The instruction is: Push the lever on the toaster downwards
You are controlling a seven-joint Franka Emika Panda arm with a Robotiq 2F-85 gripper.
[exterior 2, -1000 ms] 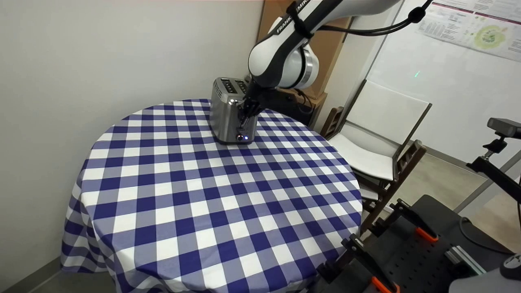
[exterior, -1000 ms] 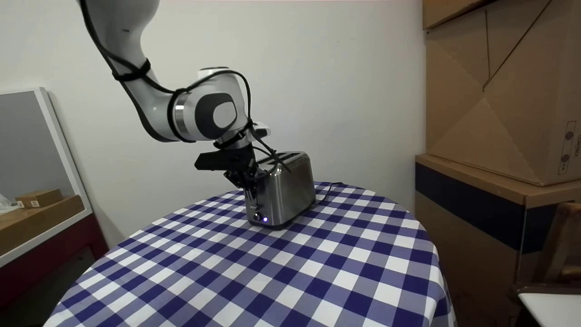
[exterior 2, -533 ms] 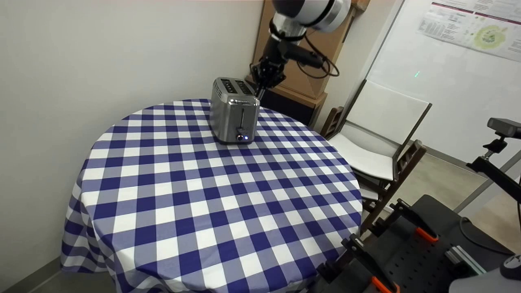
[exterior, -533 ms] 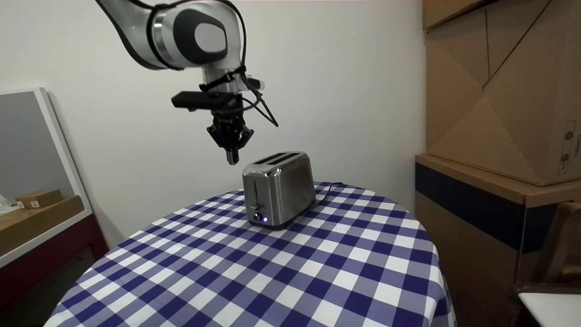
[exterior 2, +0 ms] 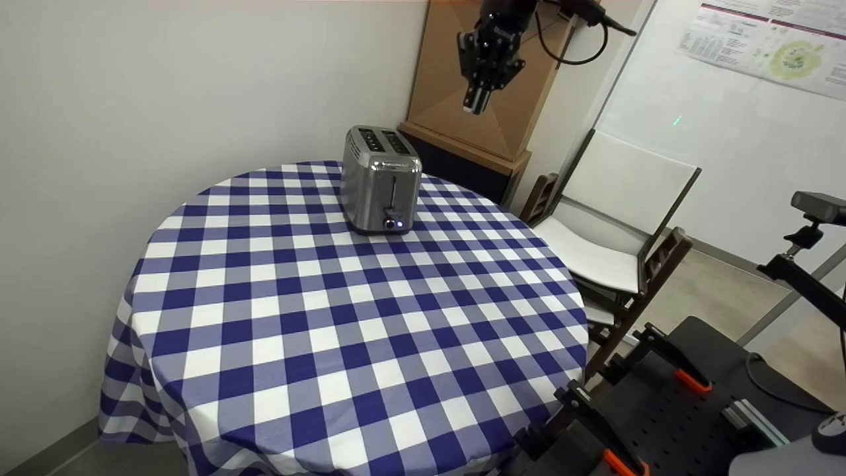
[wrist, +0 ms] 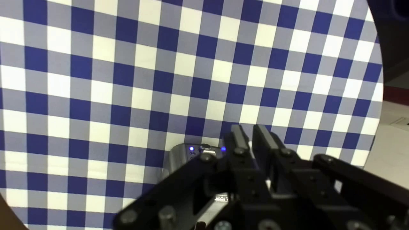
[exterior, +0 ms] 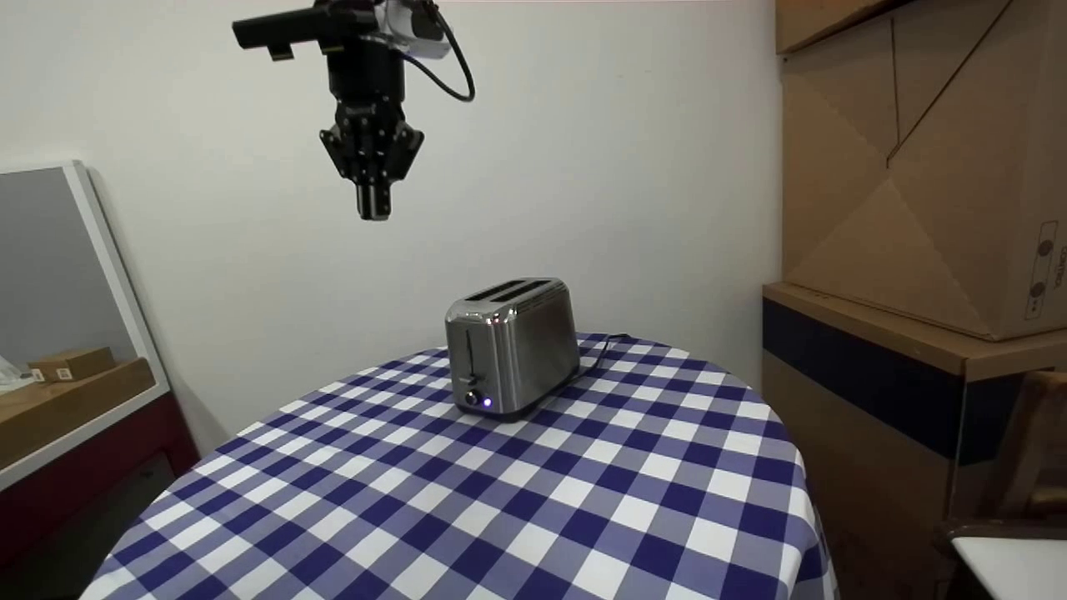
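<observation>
Probably I'm done: the lever (exterior 2: 393, 212) sits low on the toaster (exterior 2: 378, 184), upright on the bench (exterior 2: 344, 317). My gripper (exterior: 373, 216) hangs higher, well apart, clenched to a slim gap, holding nothing; if the lever hasn't caught, it could spring back up.

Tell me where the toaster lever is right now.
In an exterior view, the lever is on the left end of the toaster as pictured, at the bottom of its upright slot, just above the knob.
</observation>
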